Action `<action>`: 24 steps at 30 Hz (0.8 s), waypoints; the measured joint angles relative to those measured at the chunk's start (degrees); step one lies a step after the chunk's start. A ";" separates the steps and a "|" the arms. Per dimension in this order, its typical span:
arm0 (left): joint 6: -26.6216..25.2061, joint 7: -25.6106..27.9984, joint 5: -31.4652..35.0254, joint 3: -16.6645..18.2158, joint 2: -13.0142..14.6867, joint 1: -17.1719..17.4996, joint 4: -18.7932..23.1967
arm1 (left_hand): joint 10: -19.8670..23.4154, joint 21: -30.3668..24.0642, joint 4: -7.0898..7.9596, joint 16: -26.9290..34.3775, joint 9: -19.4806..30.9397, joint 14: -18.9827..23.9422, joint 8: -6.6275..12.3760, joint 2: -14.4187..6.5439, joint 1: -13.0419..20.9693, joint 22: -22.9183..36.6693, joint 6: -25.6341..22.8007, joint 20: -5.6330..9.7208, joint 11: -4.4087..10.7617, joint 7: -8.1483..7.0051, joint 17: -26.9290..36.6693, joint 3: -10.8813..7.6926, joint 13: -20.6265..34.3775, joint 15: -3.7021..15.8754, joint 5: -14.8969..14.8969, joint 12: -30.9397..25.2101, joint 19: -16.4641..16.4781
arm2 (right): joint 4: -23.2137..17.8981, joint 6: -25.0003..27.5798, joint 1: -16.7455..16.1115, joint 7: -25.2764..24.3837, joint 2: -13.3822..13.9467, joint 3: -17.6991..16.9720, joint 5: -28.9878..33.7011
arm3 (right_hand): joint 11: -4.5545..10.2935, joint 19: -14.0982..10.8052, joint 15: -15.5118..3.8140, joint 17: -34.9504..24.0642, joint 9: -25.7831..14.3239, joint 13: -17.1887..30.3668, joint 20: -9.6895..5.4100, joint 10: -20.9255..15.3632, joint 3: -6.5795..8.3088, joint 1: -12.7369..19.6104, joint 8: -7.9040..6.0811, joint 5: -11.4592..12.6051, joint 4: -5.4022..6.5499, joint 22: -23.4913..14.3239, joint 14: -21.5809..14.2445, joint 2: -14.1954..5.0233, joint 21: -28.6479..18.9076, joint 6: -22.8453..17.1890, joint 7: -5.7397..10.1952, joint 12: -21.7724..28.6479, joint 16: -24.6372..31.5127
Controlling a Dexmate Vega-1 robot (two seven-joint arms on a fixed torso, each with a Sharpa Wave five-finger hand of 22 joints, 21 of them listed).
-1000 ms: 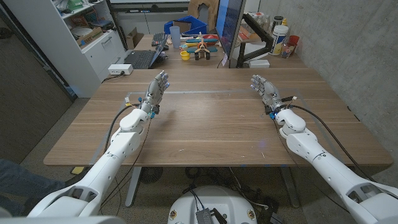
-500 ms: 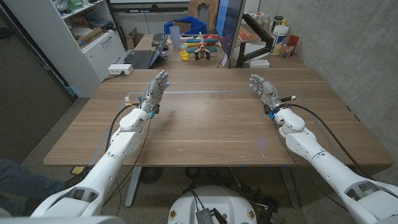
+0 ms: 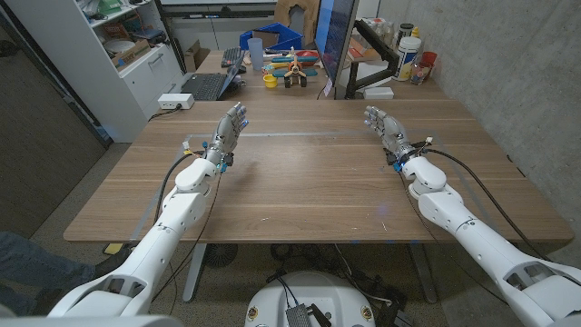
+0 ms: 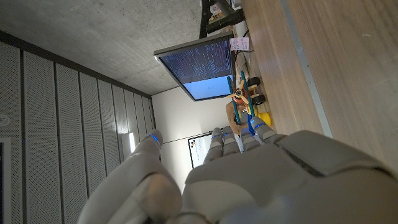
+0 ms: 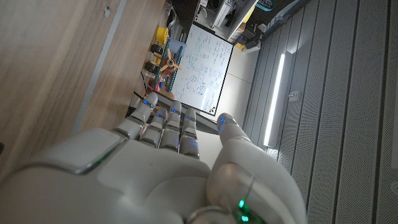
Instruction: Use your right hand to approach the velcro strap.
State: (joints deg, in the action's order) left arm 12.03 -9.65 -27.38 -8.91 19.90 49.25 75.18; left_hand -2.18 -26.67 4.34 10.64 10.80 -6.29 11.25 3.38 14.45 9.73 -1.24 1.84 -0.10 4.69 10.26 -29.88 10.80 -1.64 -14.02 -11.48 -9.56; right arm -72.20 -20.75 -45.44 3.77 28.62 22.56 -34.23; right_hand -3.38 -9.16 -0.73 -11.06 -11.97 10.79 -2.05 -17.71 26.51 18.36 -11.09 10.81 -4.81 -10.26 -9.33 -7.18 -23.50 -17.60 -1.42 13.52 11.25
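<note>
Right hand (image 3: 385,130) edged slightly left, open.

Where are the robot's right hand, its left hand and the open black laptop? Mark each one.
right hand (image 3: 386,131), head view, back of the hand.
left hand (image 3: 229,130), head view, middle of the hand.
open black laptop (image 3: 209,85), head view, on its keyboard.

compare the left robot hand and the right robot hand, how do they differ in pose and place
The left robot hand hangs over the table's left side; the right robot hand hangs over its right side. The left leans toward the right, the right toward the left. Both are open, hold nothing, and point toward the far edge.
</note>
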 measured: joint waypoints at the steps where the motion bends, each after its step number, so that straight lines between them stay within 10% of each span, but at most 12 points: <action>1: 0.00 0.02 0.00 0.01 -0.05 0.04 0.03 | 0.00 0.00 0.00 0.00 0.00 0.00 0.00 0.00 0.00 0.00 0.00 0.00 0.00 0.00 0.00 0.00 0.00 0.00 0.00 0.00 0.00 | 0.02 -0.09 0.02 0.04 0.02 0.00 0.04 | 0.00 -0.03 0.00 0.03 0.00 0.00 -0.02 0.00 0.00 0.00 0.00 0.00 0.00 0.00 0.00 0.00 0.00 0.00 0.00 0.00 0.00; 24: -0.12 0.57 0.31 -0.15 -0.41 1.09 1.45 | 0.00 0.83 0.00 0.00 -0.01 0.00 0.23 -0.23 0.22 0.00 -0.52 0.00 0.00 -0.52 0.00 0.00 0.00 0.00 0.00 0.00 0.00 | 0.42 -2.86 0.63 -0.07 1.41 -0.07 2.89 | 1.33 -0.31 -0.92 0.14 0.27 -0.01 -0.31 1.37 0.17 0.00 0.00 0.00 -0.17 0.14 -1.75 0.00 0.66 1.03 2.48 -0.45 0.21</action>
State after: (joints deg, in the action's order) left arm 11.91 -9.08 -27.07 -9.06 19.49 50.34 76.63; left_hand -2.19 -25.84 4.34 10.64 10.79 -6.29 11.47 3.15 14.67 9.73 -1.75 1.84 -0.10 4.17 10.26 -29.88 10.80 -1.64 -14.02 -11.48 -9.56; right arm -71.78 -23.61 -44.82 3.70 30.03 22.50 -31.33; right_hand -2.06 -9.47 -1.65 -10.92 -11.71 10.78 -2.36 -16.34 26.68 18.36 -11.09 10.81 -4.99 -10.12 -11.07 -7.18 -22.84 -16.57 1.06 13.07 11.47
